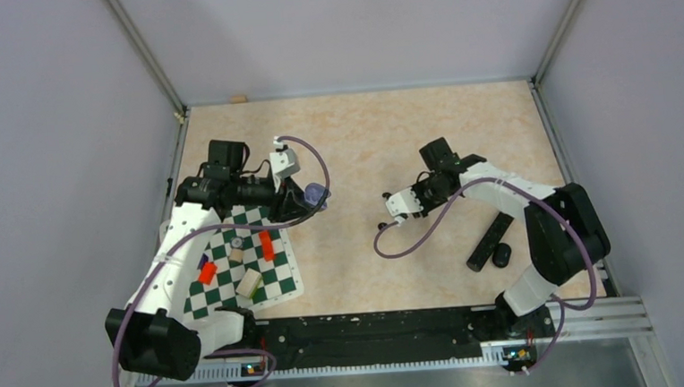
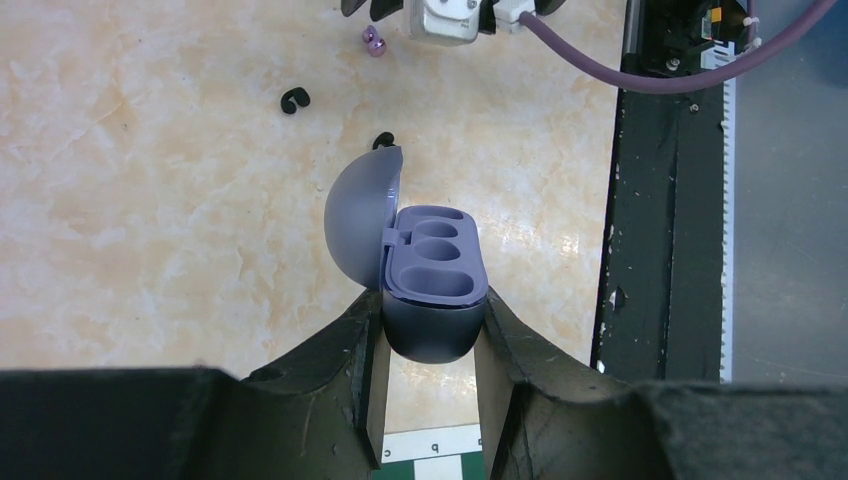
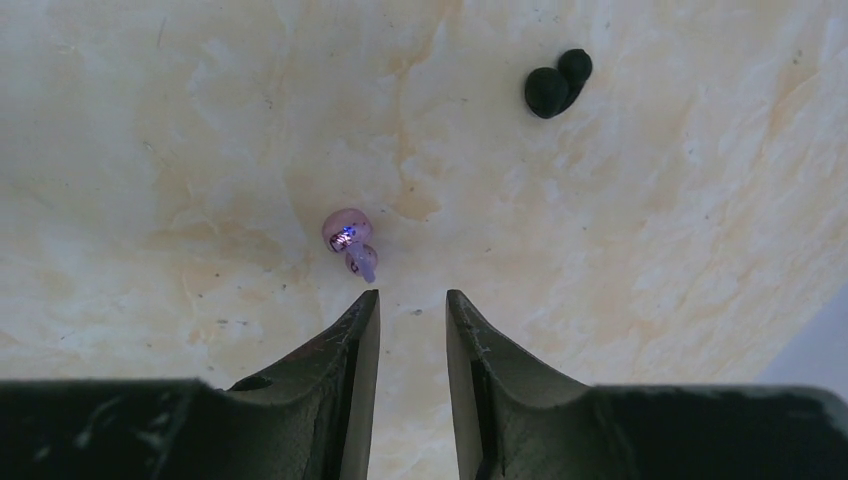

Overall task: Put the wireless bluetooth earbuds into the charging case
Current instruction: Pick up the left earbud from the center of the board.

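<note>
Holding the charging case [image 2: 433, 300] clamped by its lower shell, the left gripper [image 2: 430, 335] presents it above the beige table [image 1: 389, 137], left of centre. The case's lid [image 2: 362, 215] is swung open to one side, and the sockets [image 2: 437, 250] inside look empty. To the right, the right gripper [image 3: 410, 300] hangs low over the table with its jaws a narrow gap apart and nothing between them. One lilac earbud [image 3: 350, 243] lies on the table just beyond the tip of one finger, off the line of the gap and not touching either finger. A second earbud cannot be made out. Small black pieces [image 3: 556, 85] lie farther off. The earbud is a tiny two-lobed bead, which probably makes it very light, hard and smooth. It is likely to roll or squirt away under a careless pinch. The surest hold looks to be a gentle one across its wider bulb, with the fingers centred over it first. The case seems stiff and slick, so the low grip, clear of the hinge, suits it.
</note>
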You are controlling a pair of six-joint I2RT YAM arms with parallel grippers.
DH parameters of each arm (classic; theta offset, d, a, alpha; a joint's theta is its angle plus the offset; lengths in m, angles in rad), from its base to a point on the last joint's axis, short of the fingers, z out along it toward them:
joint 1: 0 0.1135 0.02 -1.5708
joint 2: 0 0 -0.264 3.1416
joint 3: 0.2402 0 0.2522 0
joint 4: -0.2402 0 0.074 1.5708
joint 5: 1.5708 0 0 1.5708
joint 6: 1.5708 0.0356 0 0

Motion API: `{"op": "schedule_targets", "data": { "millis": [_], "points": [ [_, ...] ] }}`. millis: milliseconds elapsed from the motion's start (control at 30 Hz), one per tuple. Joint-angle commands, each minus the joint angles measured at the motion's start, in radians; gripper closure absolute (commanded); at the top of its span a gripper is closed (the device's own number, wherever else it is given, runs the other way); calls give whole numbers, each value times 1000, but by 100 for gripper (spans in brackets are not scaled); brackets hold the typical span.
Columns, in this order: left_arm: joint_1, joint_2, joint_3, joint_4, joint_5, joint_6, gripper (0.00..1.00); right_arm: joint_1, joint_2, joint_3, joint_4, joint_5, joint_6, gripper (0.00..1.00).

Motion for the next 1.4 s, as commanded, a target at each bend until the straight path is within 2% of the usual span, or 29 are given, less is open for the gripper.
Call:
{"op": "schedule_targets", "data": {
  "millis": [0,633,1167,1367],
  "points": [
    [6,-6,6,24,47,-2,100,28,30,42,-35,-3,-41,69],
    [11,-17,5,24,58,-2,100,58,74,66,-94,33,-50,73],
    [13,-17,5,24,65,-1,100,59,91,106,-118,6,-23,99],
    [13,-14,2,33,65,-8,100,59,54,179,-210,-39,46,100]
  ]
}}
